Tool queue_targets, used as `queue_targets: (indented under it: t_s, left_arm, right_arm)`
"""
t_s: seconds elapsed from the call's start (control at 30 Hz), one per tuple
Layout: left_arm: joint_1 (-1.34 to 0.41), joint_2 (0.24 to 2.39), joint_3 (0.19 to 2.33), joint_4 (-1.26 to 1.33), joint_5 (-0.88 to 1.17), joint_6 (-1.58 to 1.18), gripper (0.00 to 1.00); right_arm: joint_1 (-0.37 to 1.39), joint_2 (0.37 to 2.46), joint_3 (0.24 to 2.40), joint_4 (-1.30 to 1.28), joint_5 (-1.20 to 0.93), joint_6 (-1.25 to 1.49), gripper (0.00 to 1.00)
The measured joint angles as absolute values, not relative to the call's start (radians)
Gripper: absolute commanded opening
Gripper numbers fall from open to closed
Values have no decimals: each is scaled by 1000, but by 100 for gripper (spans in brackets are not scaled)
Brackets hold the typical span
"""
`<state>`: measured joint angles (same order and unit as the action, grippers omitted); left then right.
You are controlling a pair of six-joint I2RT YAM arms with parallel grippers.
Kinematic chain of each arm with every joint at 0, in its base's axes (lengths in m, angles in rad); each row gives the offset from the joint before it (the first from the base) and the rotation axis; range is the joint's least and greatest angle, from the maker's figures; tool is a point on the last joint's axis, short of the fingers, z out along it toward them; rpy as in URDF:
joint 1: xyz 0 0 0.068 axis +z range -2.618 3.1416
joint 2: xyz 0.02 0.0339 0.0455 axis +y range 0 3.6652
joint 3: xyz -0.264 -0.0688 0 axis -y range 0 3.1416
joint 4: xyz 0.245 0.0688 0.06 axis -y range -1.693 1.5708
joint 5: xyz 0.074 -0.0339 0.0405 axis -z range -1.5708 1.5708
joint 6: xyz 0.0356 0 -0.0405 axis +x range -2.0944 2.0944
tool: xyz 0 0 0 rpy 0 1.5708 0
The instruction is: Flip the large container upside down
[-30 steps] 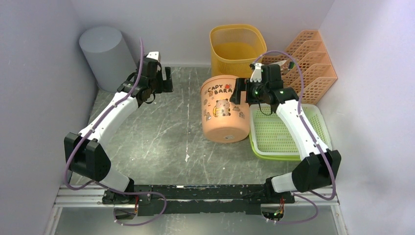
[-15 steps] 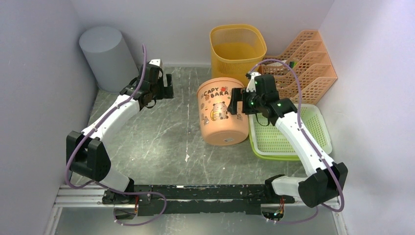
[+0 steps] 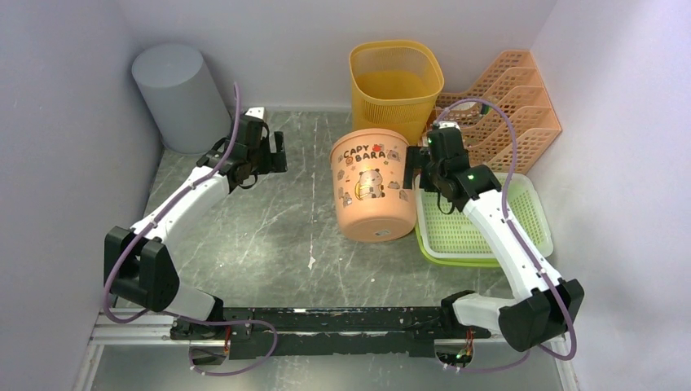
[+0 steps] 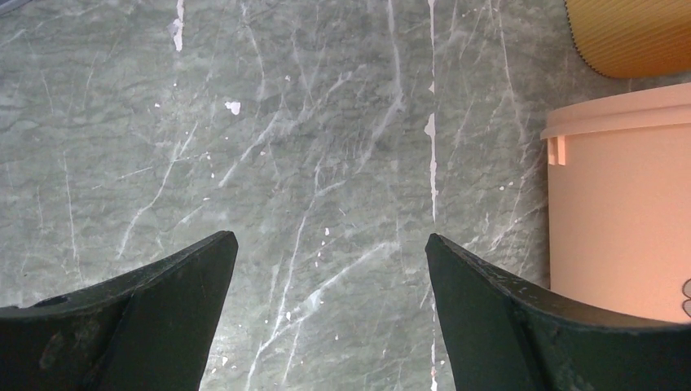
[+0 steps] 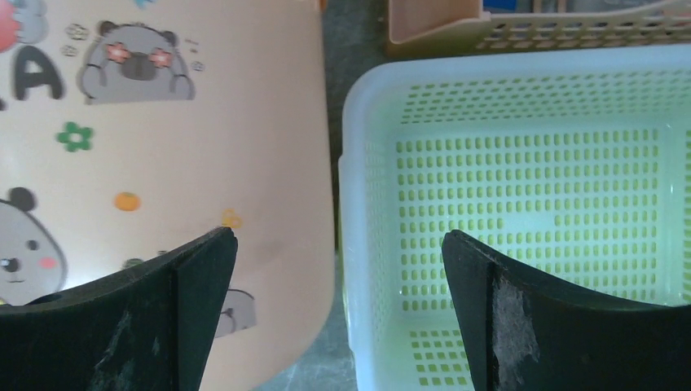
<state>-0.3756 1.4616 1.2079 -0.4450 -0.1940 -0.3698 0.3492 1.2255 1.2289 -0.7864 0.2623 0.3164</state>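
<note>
Peach container [image 3: 371, 204] beside green tray [image 3: 521, 213]. In wrist views we see left gripper [image 4: 330, 240] and right gripper [image 5: 338, 236] spread wide, empty; overhead, jaws look unclear.

The grey marbled table [image 3: 269, 220] carries a peach bucket [image 3: 371, 195], yellow basket [image 3: 397, 81], green tray [image 3: 481, 220], orange rack [image 3: 521, 114] and grey cylinder [image 3: 175, 94].

Grey cylinder [image 3: 175, 94], yellow basket [image 3: 368, 98], orange rack [image 3: 521, 114], green tray [image 3: 456, 259] on marbled table [image 3: 269, 236].
</note>
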Motion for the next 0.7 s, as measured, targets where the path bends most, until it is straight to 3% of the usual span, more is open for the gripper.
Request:
queue_targets:
  t_s: [0.33,0.7]
  left_arm:
    - [-376,1458,1193,-437,-186,-374,99]
    - [-376,1520,1100,-341,-187,-385,99]
  right_arm:
    - [369,1201,1117,-825,286,357,100]
    - [503,1205,1098,-820,204,392,100]
